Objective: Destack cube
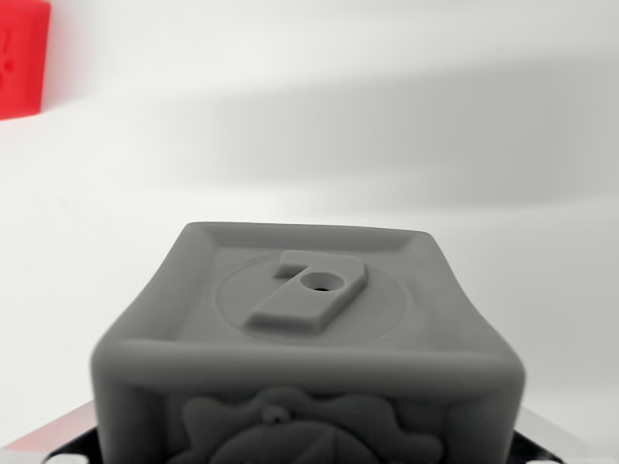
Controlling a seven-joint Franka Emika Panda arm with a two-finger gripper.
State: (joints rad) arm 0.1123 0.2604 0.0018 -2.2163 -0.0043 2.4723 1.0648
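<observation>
Right up against the lens sits the grey cube [308,348], filling the lower middle of the wrist view and a touch blurred at its near edge. Its upper face carries a raised rim, a round recess and a raised figure like a 7 with a small hole through it. The face turned toward the camera shows a wavy, flower-like relief, cut off by the bottom of the picture. Behind it the white worktop [387,145] spreads across the whole frame, with a broad soft shadow band running across its upper half. Up in the top corner at the wrist view's left, well apart from the grey cube, a red cube [21,58] pokes in, only partly in frame, with some faint embossing on its side. Down in the two bottom corners, dark and silver bits of the gripper [309,454] flank the grey cube; the jaws are clamped on it.
</observation>
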